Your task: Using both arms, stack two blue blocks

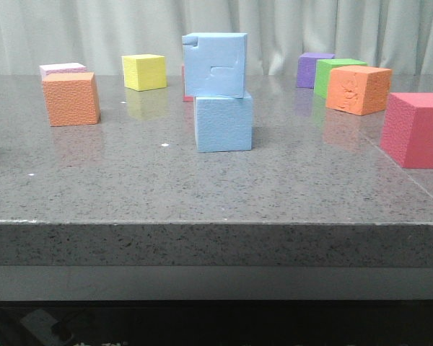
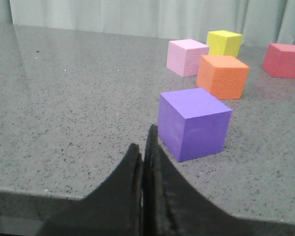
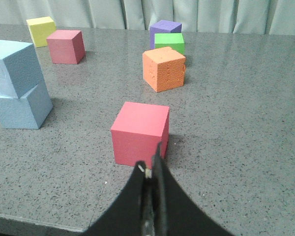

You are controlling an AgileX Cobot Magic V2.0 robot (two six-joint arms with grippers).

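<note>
Near the middle of the grey speckled bench [image 1: 216,194], the notched blue block [image 1: 215,64] sits on top of the plain blue block [image 1: 224,123], turned slightly so its edges do not line up with the one below. No hand touches the stack.

Behind it a sliver of a red block shows. To the left stand a yellow block [image 1: 144,71], an orange block [image 1: 71,98] and, just behind that, a pink block [image 1: 63,68]. To the right are a purple block [image 1: 314,69], a green block [image 1: 337,72] and a second orange block [image 1: 358,89] close together, with a large red block [image 1: 417,129] nearest the right edge. Open bench lies around the stack on all sides.

The left hand [image 2: 144,142] is clenched on nothing, its fingers pressed together, near the bench edge just beside another purple block [image 2: 193,123]. The right hand [image 3: 151,164] is likewise clenched and empty, with the red block directly ahead of its tips and the blue stack well apart from it.
</note>
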